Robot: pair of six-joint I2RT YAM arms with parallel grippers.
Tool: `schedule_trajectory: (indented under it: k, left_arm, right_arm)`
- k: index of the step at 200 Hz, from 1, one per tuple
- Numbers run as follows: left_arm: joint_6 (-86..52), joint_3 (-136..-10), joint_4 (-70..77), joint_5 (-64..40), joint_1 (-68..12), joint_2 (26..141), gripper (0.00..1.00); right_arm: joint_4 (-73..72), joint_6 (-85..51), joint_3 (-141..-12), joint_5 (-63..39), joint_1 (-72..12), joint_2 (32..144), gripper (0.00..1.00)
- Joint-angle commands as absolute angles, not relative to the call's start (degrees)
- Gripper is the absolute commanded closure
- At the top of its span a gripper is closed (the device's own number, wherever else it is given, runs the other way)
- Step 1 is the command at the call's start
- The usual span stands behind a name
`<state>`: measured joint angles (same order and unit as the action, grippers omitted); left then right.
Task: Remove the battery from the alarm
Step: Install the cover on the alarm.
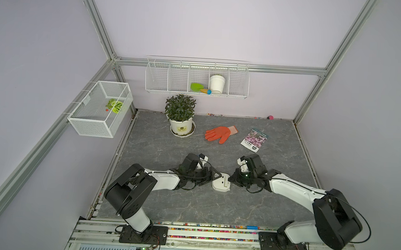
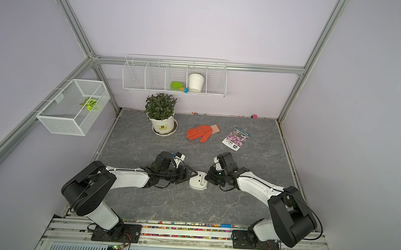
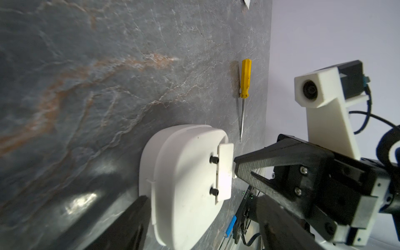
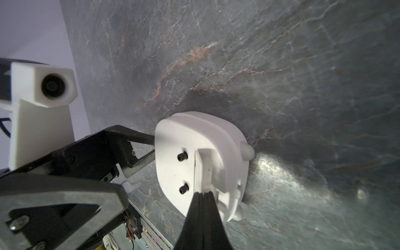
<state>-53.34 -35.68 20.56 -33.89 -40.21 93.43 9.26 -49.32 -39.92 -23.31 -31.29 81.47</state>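
Screwdriver (image 3: 245, 86) beside alarm (image 3: 186, 184).

On the bench (image 1: 165, 200) you see a potted plant (image 1: 180, 115) at 11 o'clock, an orange glove (image 1: 219, 133) at 12, a seed packet (image 1: 254, 139) at 1. The wall rack (image 1: 195, 91) holds a white pot (image 1: 217, 83) and green trowel (image 1: 196, 87). A yellow screwdriver (image 3: 245, 86) lies flat.

I can't read any text from here. The plant pot's label (image 1: 182, 129) and the seed packet's print (image 1: 254, 139) are both too small to make out.
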Motion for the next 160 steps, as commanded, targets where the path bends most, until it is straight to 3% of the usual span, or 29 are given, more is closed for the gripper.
schedule_trajectory:
  k: [1, 160]
  left_arm:
    - [-53.1, -36.0, 21.1, -33.8, -40.6, 93.1, 0.18]
    - [-53.0, -36.1, 21.0, -33.8, -40.6, 93.0, 0.18]
  right_arm:
    - [9.4, -50.0, -39.6, -22.2, -31.8, 80.9, 1.0]
    - [8.2, -50.7, -38.1, -22.7, -32.2, 81.1, 1.0]
